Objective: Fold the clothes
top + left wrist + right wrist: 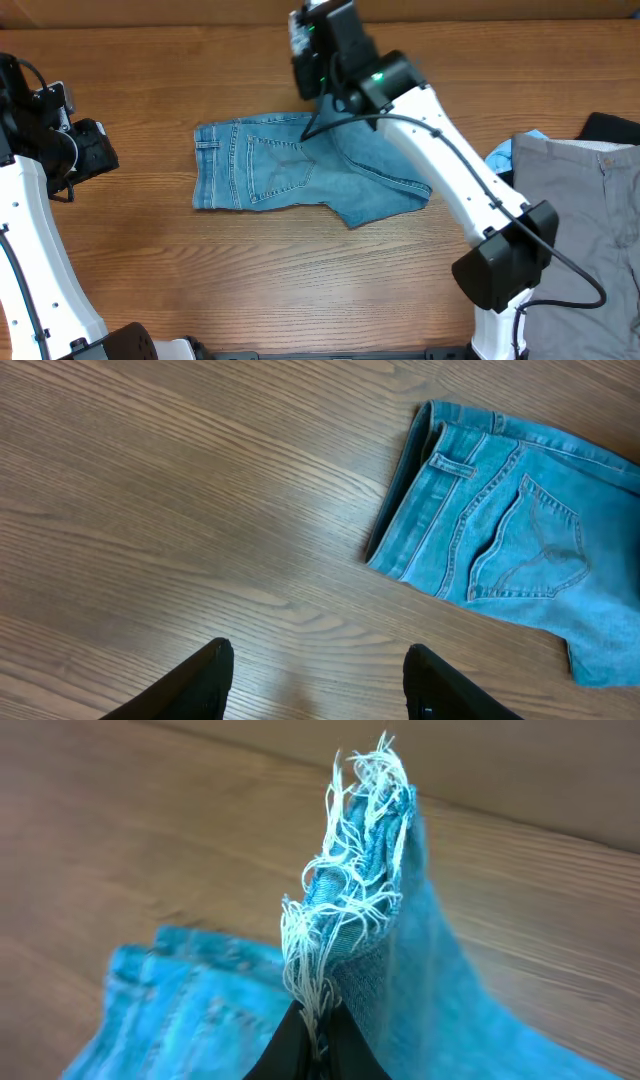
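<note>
The wooden table (pixel 140 270) carries the jeans (pixel 260 175), which lie mostly flat below the right gripper (pixel 312 1045) and to the right of the left gripper (pixel 315 685), apart from it. The right gripper is clamped on the frayed hem (pixel 350 870), which stands up above its fingers. The left gripper hangs half-open over bare wood, holding nothing. If the pinch bites mainly loose threads, the leg could slip out mid-fold and land crooked.

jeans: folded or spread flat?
Mid-fold, not finished: the right gripper is shut on the frayed hem, holding it raised; the jeans lie flat at the waistband end.
</note>
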You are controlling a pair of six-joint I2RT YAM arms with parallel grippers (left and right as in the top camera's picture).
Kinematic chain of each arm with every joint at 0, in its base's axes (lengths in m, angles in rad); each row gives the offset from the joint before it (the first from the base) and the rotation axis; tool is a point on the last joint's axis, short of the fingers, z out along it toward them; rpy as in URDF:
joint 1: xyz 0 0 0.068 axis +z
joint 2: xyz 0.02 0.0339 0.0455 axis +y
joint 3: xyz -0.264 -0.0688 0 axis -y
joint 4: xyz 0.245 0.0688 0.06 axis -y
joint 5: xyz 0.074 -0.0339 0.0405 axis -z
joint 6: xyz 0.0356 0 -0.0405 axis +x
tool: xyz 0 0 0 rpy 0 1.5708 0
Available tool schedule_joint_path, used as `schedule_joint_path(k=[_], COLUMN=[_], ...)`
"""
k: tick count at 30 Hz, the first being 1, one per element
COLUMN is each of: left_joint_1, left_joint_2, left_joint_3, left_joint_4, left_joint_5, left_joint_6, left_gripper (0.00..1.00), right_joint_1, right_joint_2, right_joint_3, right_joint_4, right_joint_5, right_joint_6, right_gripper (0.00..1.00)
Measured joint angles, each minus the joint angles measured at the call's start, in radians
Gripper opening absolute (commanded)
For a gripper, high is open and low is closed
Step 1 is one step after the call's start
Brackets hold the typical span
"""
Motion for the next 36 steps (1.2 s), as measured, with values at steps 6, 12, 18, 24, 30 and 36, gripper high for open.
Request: schedule_joint_path(k=[6,12,18,24,30,36], left_joint_1=[0.000,0.000,0.000,0.000,0.000,0.000], left_joint_2=[0.000,0.000,0.000,0.000,0.000,0.000], left_joint_3=[0.000,0.000,0.000,0.000,0.000,0.000], left_joint_4=[0.000,0.000,0.000,0.000,0.000,0.003], left_joint_5=[0.000,0.000,0.001,0.004,0.008,0.008], left_joint_6=[0.000,0.000,0.000,0.000,0.000,0.000], left_gripper=[0.58,0.58,0.58,0.59,0.59,0.60], right_joint_1=[0.103,0.171,0.216,0.243,0.253,0.259], right_joint_2=[0.000,0.010,0.081,0.151,0.178,0.179], right_joint_3=[0.000,0.000,0.000,0.000,0.000,0.000], right_joint_4=[0.006,0.018,0.024,0.028,0.049,0.064], right_joint_5=[-0.003,-0.003,-0.004,-0.011,-0.048,-0.070], right_joint_6=[0.007,0.021,0.033,0.049,0.061,0.074], right_gripper=[0.04,0.04,0.04,0.08,0.49,0.54])
